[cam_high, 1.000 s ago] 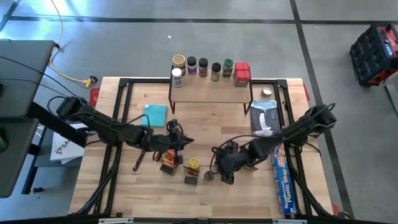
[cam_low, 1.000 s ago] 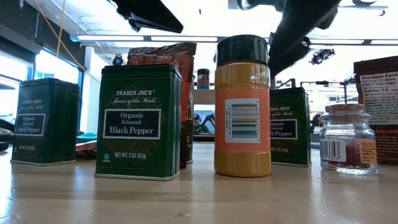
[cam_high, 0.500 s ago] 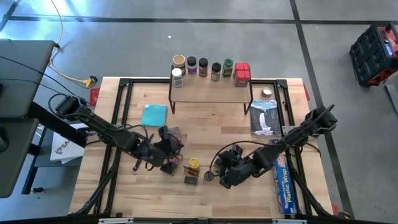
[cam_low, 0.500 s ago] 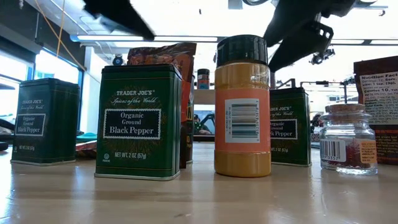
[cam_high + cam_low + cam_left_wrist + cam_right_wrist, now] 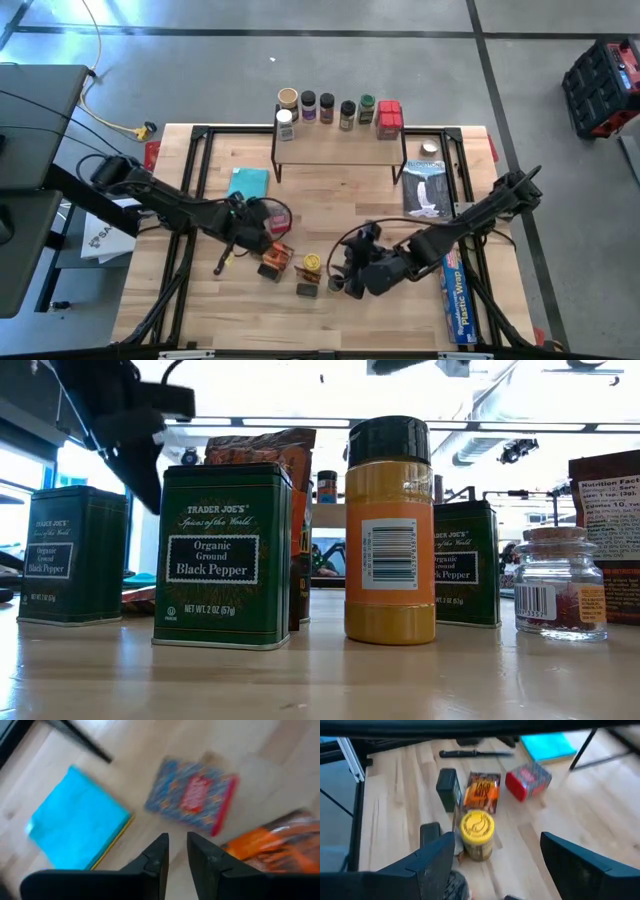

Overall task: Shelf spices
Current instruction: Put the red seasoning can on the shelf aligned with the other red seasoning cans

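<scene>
The shelf (image 5: pixel 340 150) stands at the table's far side with several jars and a red box (image 5: pixel 388 117) along its far edge. Loose spices sit near the table's middle: a yellow-lidded jar (image 5: pixel 311 265) (image 5: pixel 477 832), dark tins (image 5: pixel 447 787) (image 5: pixel 222 555), an orange packet (image 5: pixel 482 790) (image 5: pixel 270 845), a patterned red box (image 5: pixel 192 802) (image 5: pixel 527 780) and a small glass jar (image 5: pixel 560 595). My left gripper (image 5: pixel 262 238) (image 5: pixel 177 857) hovers near the red box, fingers a narrow gap apart, holding nothing. My right gripper (image 5: pixel 347 272) (image 5: pixel 510 870) is wide open, just right of the yellow-lidded jar.
A teal cloth (image 5: pixel 248 183) (image 5: pixel 75 832) lies left of the shelf. A long blue plastic-wrap box (image 5: pixel 455 290) lies at the right edge, with a flat packet (image 5: pixel 425 188) beyond it. A black tool (image 5: pixel 475 753) lies on the table's left part.
My left gripper has moved toward the table's left, away from the spice cluster, and its arm now shows lower in the low view. My right gripper has shifted slightly left toward the yellow-lidded jar. The spices have stayed in place.
</scene>
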Motion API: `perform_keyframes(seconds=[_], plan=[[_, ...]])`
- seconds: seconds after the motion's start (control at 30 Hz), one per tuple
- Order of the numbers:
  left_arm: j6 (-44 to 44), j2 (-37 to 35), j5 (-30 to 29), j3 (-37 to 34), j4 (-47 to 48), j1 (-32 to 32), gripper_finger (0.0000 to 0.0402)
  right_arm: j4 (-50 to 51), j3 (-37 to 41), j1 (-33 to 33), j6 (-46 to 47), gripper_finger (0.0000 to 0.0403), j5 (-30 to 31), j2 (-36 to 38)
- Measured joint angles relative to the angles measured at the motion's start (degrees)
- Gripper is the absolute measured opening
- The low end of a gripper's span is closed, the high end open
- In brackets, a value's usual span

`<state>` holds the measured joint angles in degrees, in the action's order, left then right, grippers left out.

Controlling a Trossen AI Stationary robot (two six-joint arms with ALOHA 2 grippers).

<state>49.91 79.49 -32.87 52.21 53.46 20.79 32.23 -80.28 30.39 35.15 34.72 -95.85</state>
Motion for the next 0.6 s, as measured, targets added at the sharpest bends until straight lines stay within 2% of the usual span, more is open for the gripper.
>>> perform_keyframes(seconds=[0.07, 0.2, 0.37, 0.5, 0.6], plan=[[-0.82, 0.67, 0.96, 0.00, -0.44, -1.08, 0.0062, 0.64, -1.60, 0.09, -1.35, 0.0288, 0.86, 0.00], [-3.54, 3.65, 8.24, 0.00, -4.78, -3.51, 0.0046, 1.98, -3.40, 1.45, -1.79, 0.0288, 1.89, 0.00], [-5.06, 8.73, 13.60, 0.00, -5.15, -5.85, 0.0025, 2.48, -4.23, 3.96, -2.21, 0.0288, 3.20, 0.00], [-6.81, 12.02, 14.95, 0.00, -6.98, -7.25, 0.0010, 3.53, -4.23, 5.62, -2.17, 0.0288, 5.53, 0.00], [-9.81, 13.81, 16.95, -0.04, -13.84, -7.55, 0.0002, 4.58, -4.23, 6.31, -0.90, 0.0288, 6.50, 0.00]])
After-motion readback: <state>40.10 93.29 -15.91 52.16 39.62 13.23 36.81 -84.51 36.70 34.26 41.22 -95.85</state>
